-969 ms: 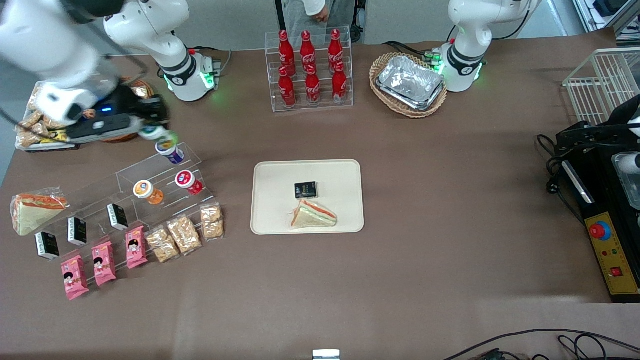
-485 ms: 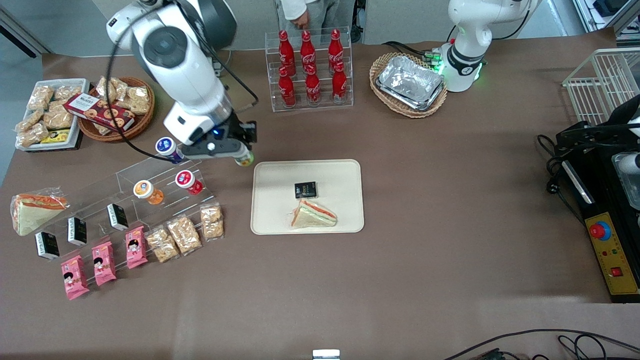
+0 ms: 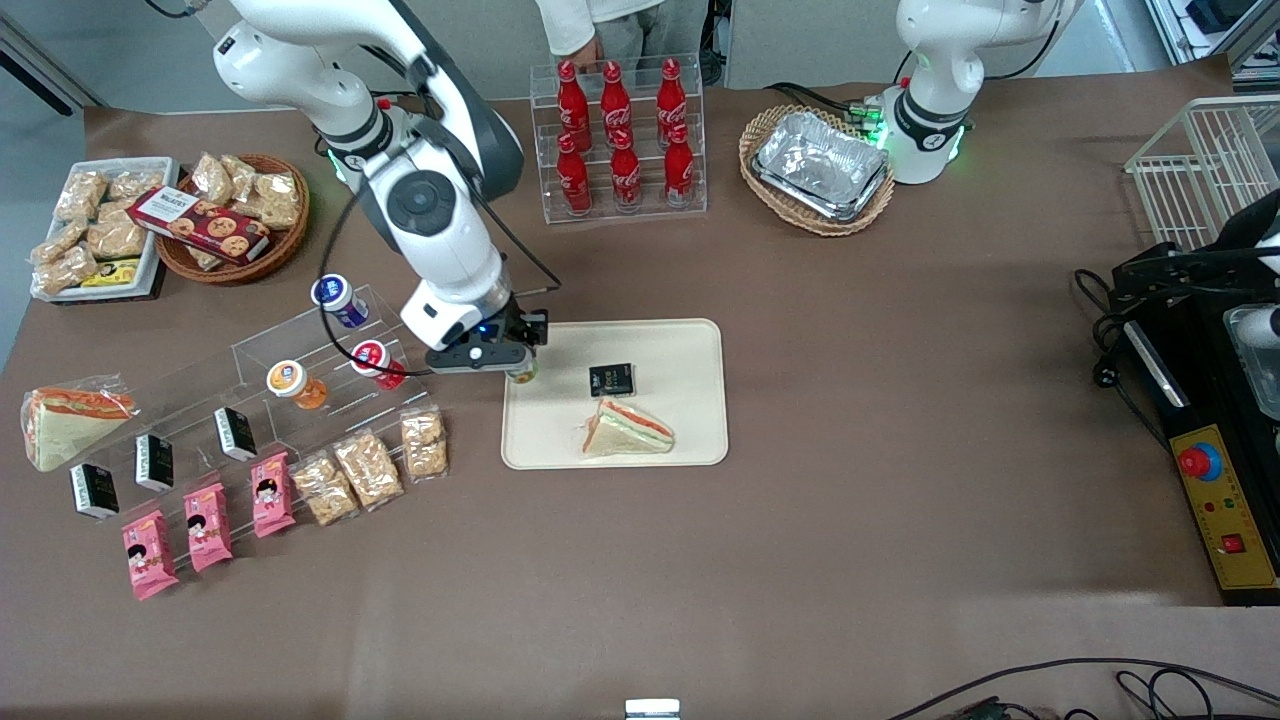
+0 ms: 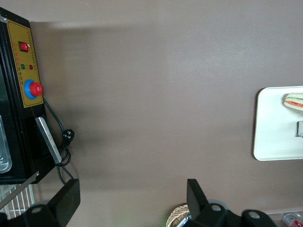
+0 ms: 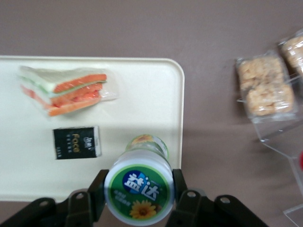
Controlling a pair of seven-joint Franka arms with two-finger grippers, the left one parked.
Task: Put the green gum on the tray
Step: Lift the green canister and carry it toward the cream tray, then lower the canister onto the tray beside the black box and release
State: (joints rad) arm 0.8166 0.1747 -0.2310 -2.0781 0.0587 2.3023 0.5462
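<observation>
- The big brown table (image 3: 900,420) holds everything.
- The large flat cream plastic tray (image 3: 690,345) with rounded corners lies in the middle of the table. It is nearer the front edge than the clear rack of red bottles (image 3: 620,140).
- A wrapped three-corner sandwich (image 3: 628,428) lies on the tray, near the tray's front edge.
- A small flat black packet (image 3: 611,379) lies on the tray, just beside the sandwich.
- The right arm's black gripper (image 3: 520,368) hangs over the tray edge that faces the working arm's end of the table. Its two fingers are squeezed tight on the sides of the gum bottle.
- The small round green gum bottle (image 5: 139,189) with the white-rimmed green lid stands upright in the gripper, lid up. It is in the air, not yet on the tray.
- The bare tray lies straight below the bottle, so I think the next move is straight down, then let go.
</observation>
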